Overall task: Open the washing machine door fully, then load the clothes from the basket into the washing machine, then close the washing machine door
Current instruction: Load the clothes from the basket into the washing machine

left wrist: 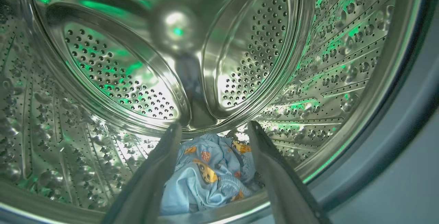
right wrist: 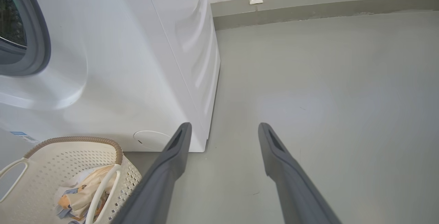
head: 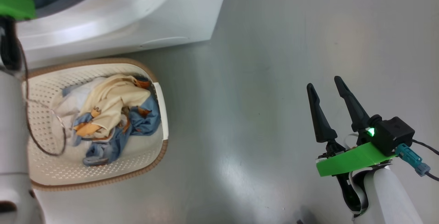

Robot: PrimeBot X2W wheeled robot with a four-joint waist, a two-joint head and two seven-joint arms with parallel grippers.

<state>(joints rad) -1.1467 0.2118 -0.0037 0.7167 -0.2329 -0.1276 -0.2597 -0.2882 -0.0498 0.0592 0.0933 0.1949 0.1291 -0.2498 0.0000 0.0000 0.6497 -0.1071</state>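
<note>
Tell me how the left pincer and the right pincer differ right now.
The left pincer reaches inside the steel drum of the washing machine; the right pincer hangs outside it, above the grey floor. The left pincer points at a light blue printed garment lying in the drum; the right pincer points at the floor. Both stand open, holding nothing.

The washing machine (head: pixel 137 21) has smooth, glossy white panels and a matt grey rubber ring (right wrist: pixel 43 45); its drum (left wrist: pixel 113 80) is mirror-bright perforated steel. The basket (head: pixel 137 162) is matt cream perforated plastic with a woven-looking brown rim. The clothes (head: pixel 113 110) are soft, crumpled cloth. The floor (head: pixel 274 80) is smooth grey with a dull sheen.
</note>
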